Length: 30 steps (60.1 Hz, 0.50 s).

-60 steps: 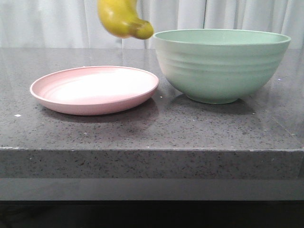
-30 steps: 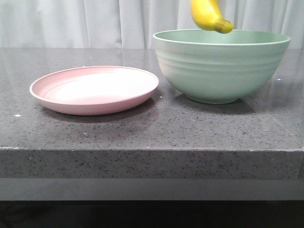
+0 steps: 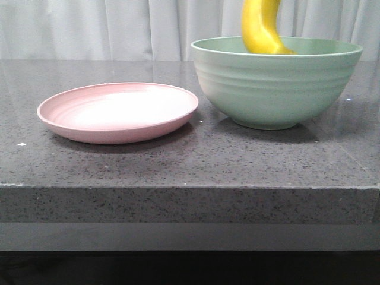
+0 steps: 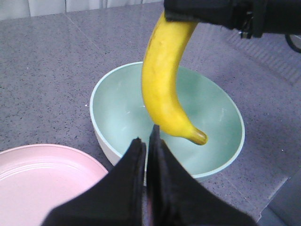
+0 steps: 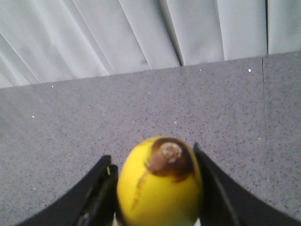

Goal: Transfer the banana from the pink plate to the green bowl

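Observation:
The yellow banana (image 3: 259, 27) hangs nearly upright over the green bowl (image 3: 276, 83), its lower end below the rim. In the left wrist view the banana (image 4: 164, 84) hangs from my right gripper (image 4: 181, 15), its dark tip inside the bowl (image 4: 113, 117); I cannot tell if it touches. In the right wrist view my right gripper (image 5: 153, 162) is shut on the banana (image 5: 160, 193), one finger on each side. The pink plate (image 3: 119, 110) lies bare left of the bowl. My left gripper (image 4: 146, 137) is shut and empty, above the bowl's near rim and beside the plate (image 4: 37, 179).
The plate and bowl stand close together on a dark speckled stone counter (image 3: 190, 166), whose front edge runs across the front view. White curtains (image 3: 89, 29) hang behind the counter. Neither gripper shows in the front view.
The banana has moved right, from above the plate's right edge to above the bowl, and has come down so its lower end is inside the bowl.

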### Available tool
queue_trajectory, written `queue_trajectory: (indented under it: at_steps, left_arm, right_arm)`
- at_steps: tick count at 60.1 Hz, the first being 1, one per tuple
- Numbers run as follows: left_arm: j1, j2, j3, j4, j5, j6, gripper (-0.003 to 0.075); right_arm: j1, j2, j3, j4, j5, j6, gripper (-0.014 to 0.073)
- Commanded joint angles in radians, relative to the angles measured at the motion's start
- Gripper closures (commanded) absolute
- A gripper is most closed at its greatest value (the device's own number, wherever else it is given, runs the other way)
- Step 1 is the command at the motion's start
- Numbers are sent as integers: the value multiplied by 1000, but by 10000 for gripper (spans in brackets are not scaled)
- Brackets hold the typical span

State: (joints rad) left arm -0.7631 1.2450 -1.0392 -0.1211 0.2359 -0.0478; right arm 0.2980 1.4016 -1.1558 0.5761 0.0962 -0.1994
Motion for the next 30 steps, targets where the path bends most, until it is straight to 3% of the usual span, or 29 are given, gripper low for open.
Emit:
queue_trajectory:
  at_steps: [1, 19, 23, 30]
  left_arm:
    - [-8, -32, -33, -11, -68, -2, 741]
    - [-8, -32, -33, -11, -68, -2, 741]
    - [-8, -32, -33, -11, -68, -2, 741]
    - [-8, -32, -33, -11, -68, -2, 741]
  right_arm:
    - [-5, 9, -34, -28, -56, -12, 539]
    - [-5, 117, -34, -83, -17, -12, 524]
    - [-5, 122, -34, -83, -15, -12, 470]
    - [-5, 124, -34, -83, -14, -12, 301]
